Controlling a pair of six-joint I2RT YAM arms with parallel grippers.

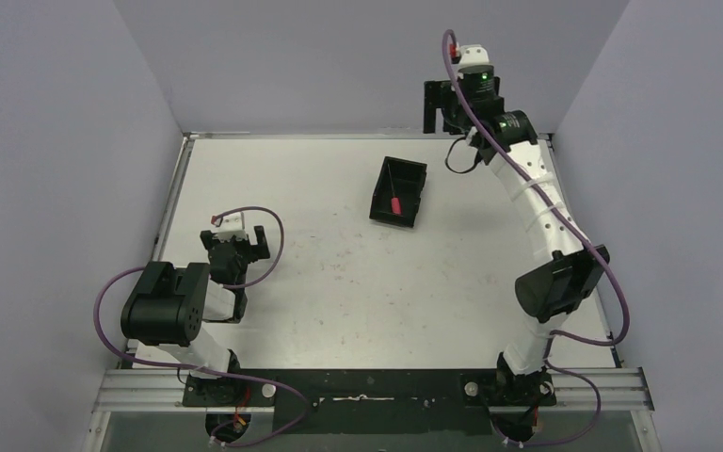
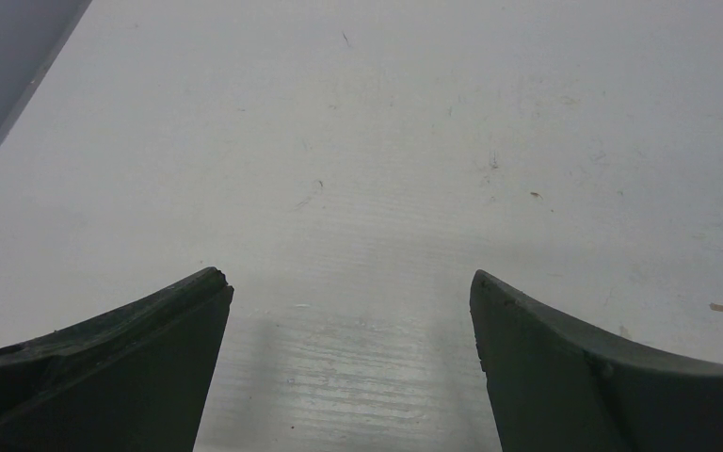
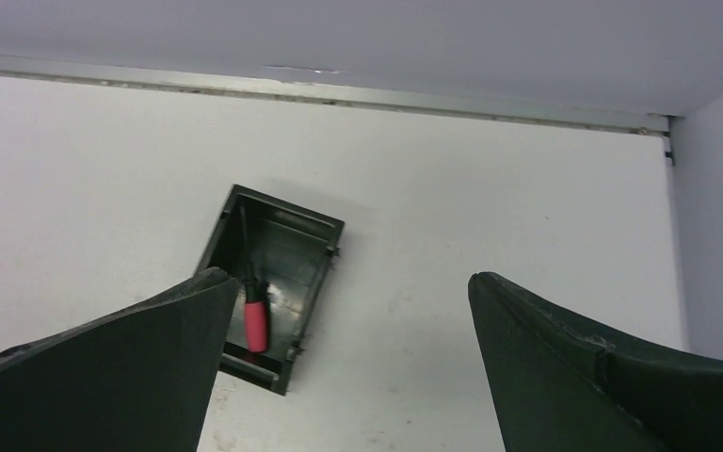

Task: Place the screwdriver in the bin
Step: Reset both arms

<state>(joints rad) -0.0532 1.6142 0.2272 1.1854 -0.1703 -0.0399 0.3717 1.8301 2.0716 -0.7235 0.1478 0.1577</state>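
Two end effectors released: right end effector [image 3: 348, 278] jaws wide, nothing held, raised at 1 o'clock from bin [image 1: 418, 200]; left end effector [image 2: 350, 275] likewise, over surface [image 2: 386, 141]. Screwdriver [image 3: 255, 327] lies inside bin, handle toward 6 o'clock.

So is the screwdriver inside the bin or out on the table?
Inside: the screwdriver lies on the floor of the bin, within its walls, in both top and right wrist views.

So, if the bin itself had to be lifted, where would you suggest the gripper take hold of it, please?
Probably the long wall of the bin away from the screwdriver, from straight above, one finger inside and one outside: the top is open, the rim thin, and the screwdriver lies near the opposite wall.
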